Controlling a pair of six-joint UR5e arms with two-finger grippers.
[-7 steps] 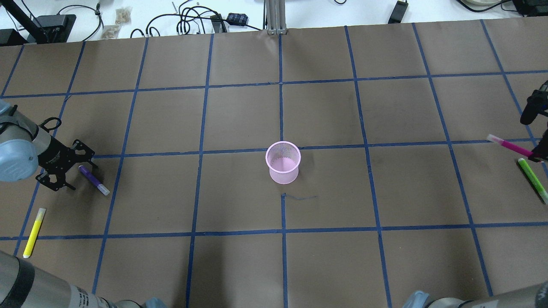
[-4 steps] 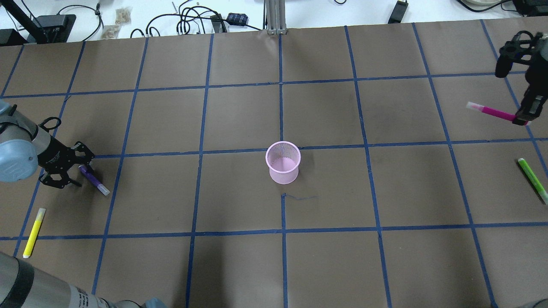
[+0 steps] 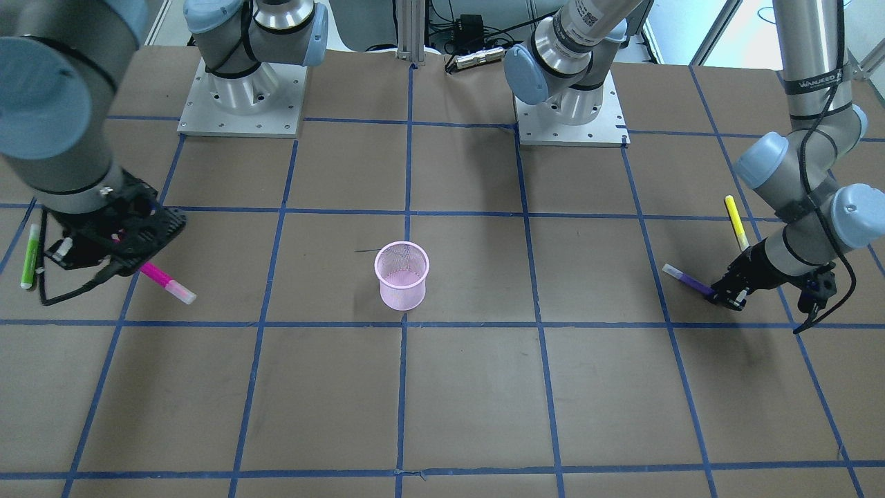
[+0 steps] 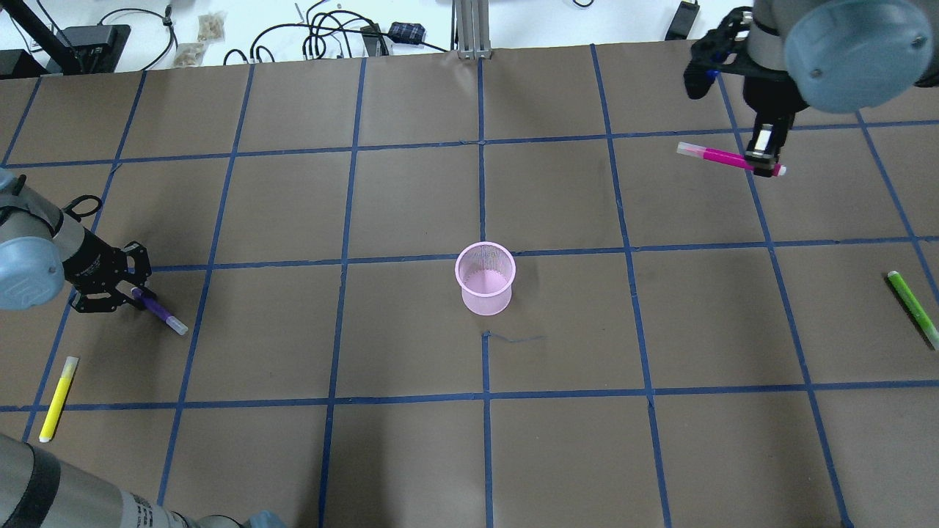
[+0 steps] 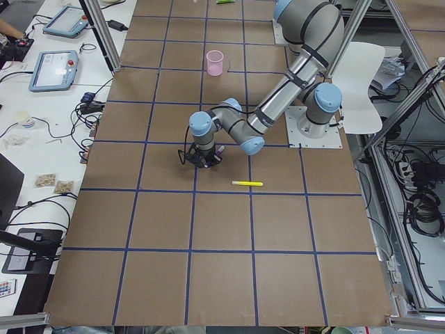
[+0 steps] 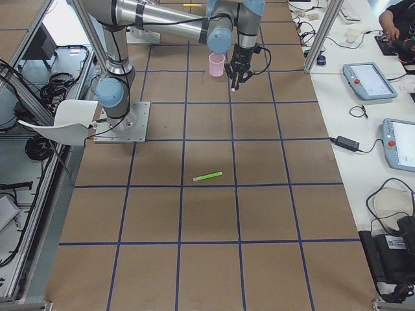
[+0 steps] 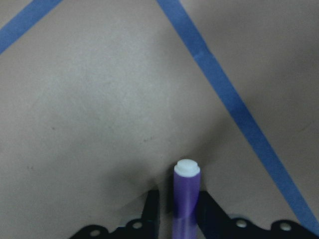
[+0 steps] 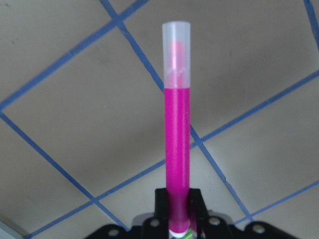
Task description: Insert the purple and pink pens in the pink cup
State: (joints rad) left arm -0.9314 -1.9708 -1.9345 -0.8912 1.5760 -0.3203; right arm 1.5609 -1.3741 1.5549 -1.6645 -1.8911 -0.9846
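The pink mesh cup (image 4: 484,279) stands upright at mid-table, also in the front view (image 3: 402,275). My left gripper (image 4: 136,295) is low at the table's left and closing on the end of the purple pen (image 4: 163,315), which still rests on the paper; the wrist view shows the purple pen (image 7: 186,191) between the fingers. My right gripper (image 4: 764,163) is shut on the pink pen (image 4: 715,156) and holds it level in the air, right of and beyond the cup. The pink pen (image 8: 178,134) sticks straight out from the jaws.
A yellow pen (image 4: 57,400) lies near the left front edge, close to my left arm. A green pen (image 4: 913,308) lies at the right edge. Cables and boxes (image 4: 330,33) lie past the table's far edge.
My right gripper has carried the pink pen up from the right edge, away from the robot and toward the middle. My left gripper is closing on the purple pen, which has not shifted.
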